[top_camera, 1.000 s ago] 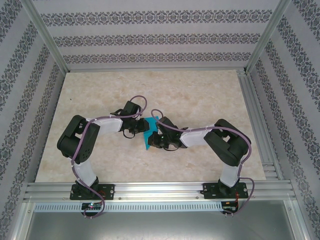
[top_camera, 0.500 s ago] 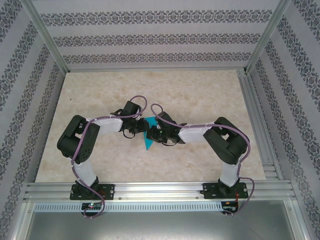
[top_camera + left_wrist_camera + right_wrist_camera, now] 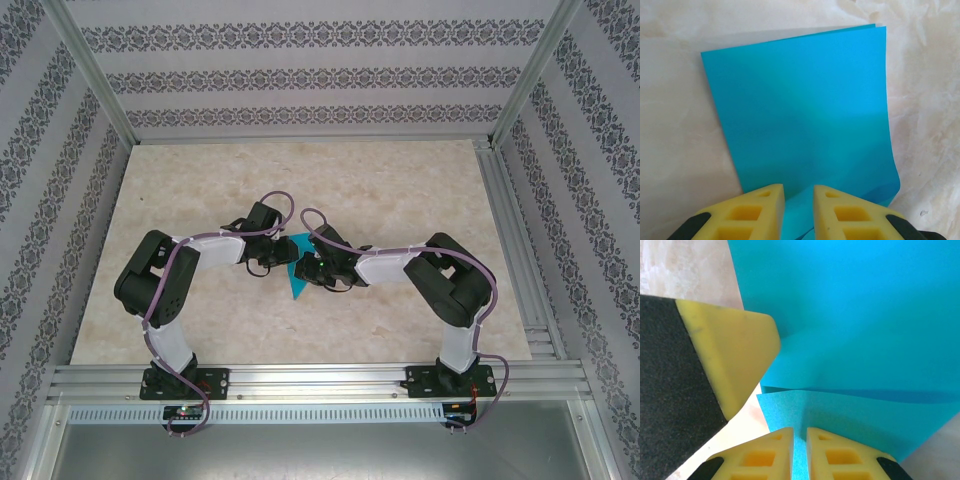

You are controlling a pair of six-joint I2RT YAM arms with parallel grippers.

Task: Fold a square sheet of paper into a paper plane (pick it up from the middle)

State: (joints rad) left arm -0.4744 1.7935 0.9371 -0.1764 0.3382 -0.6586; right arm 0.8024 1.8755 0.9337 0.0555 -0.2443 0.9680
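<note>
Sitting folded at the middle of the tabletop [image 3: 400,190], the square sheet of paper [image 3: 295,282] is flanked by both grippers. On the sheet's left, the left gripper [image 3: 799,189] has its jaws nearly together over the sheet's edge; I cannot tell whether it pinches. On the sheet's right, the right gripper [image 3: 800,432] is closing over a lower flap.
</note>
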